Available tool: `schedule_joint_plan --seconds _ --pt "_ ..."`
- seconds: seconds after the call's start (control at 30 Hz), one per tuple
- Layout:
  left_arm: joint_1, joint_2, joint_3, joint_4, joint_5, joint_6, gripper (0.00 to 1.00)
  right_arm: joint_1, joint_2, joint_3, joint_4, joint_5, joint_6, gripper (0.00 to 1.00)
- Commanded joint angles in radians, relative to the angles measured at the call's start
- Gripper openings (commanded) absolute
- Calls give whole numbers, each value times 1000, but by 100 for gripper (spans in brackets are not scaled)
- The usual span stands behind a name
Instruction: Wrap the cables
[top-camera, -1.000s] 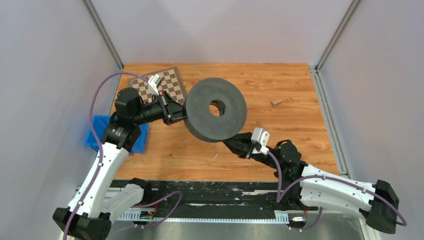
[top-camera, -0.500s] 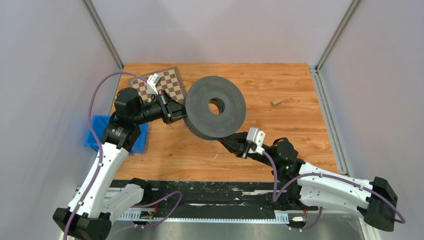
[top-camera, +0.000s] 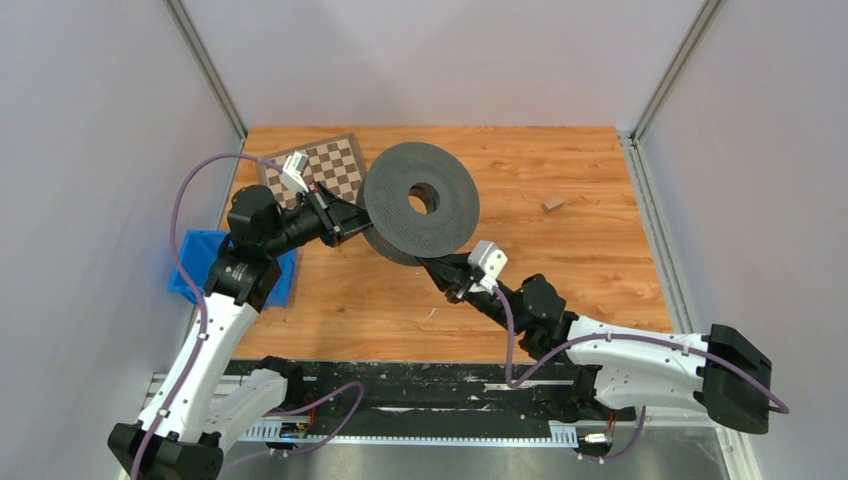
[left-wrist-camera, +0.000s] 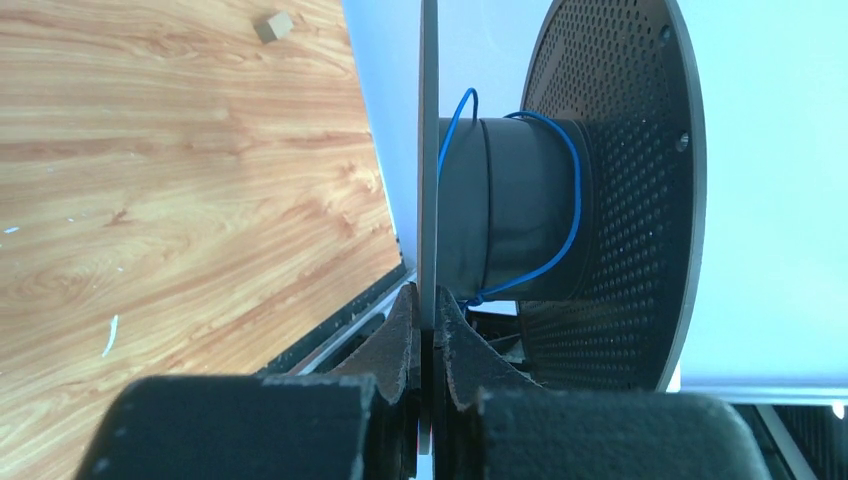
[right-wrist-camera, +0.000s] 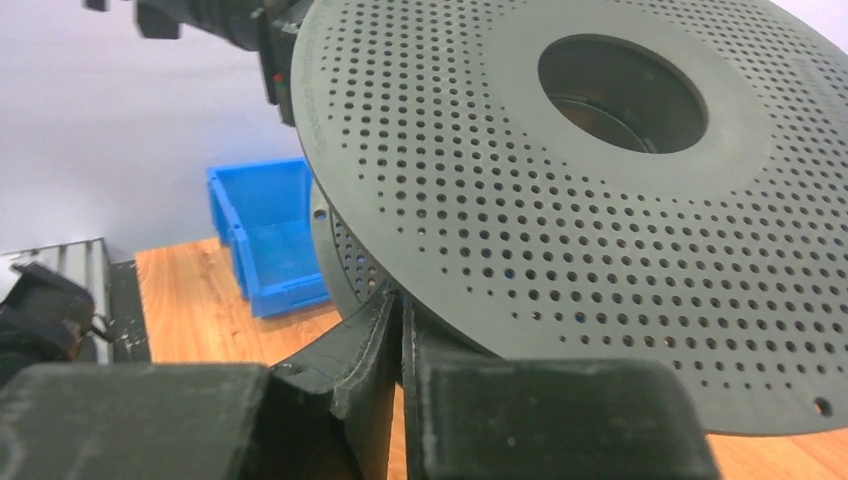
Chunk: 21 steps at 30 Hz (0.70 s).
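Two robot arms hold a dark grey perforated spool (top-camera: 420, 205) tilted in the air above a wooden table (top-camera: 580, 280). The left gripper (left-wrist-camera: 428, 300) is clamped on the thin rim of one disc, its fingers pressed to either face. Just beyond those fingertips, a thin blue cable (left-wrist-camera: 578, 200) runs loosely around the spool's hub (left-wrist-camera: 510, 215), between the two discs. The right gripper (right-wrist-camera: 400, 312) reaches up under the near rim of the spool, its jaws drawn together to a narrow slit; whether they pinch anything cannot be made out. A blue bin (right-wrist-camera: 265, 235) sits beyond the right gripper, to its left. A chessboard (top-camera: 335, 165) lies just beside the left gripper, and a small wooden block (top-camera: 552, 204) lies well apart from both.
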Motion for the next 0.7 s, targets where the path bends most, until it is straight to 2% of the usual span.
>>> schedule_joint_plan --seconds 0.0,0.43,0.67 --pt "-13 -60 -17 159 50 -73 0 16 83 62 16 192 26 8" --pt "-17 -74 -105 283 13 -148 0 20 247 122 93 373 86 6" --pt "-23 -86 -143 344 -4 -173 0 21 323 187 70 460 124 6"
